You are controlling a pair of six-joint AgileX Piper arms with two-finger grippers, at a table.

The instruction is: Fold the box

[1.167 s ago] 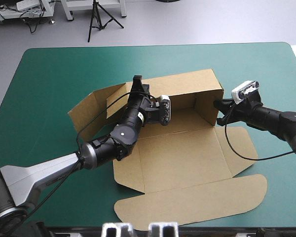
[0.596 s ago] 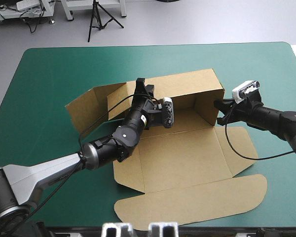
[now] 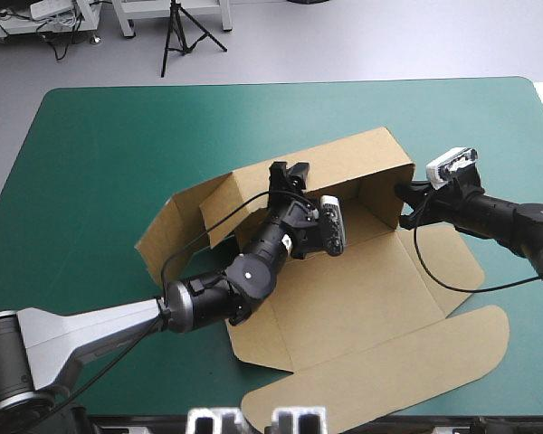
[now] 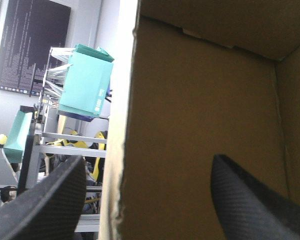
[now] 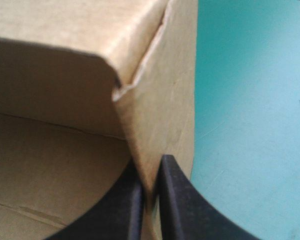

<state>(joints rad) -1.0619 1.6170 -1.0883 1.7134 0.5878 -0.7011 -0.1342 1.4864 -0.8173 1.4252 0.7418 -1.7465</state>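
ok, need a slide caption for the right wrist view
Right gripper shut on a raised wall of the brown box near its corner, with the teal-green table cover outside it.

Plain brown box, black left pincer, plain teal-green cover

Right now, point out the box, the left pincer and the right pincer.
box (image 3: 362,289): high view, on its flat floor panel.
left pincer (image 4: 149,160): left wrist view, midway between its open fingertips, astride a wall.
right pincer (image 5: 150,167): right wrist view, midway between fingertips shut on the box's wall.
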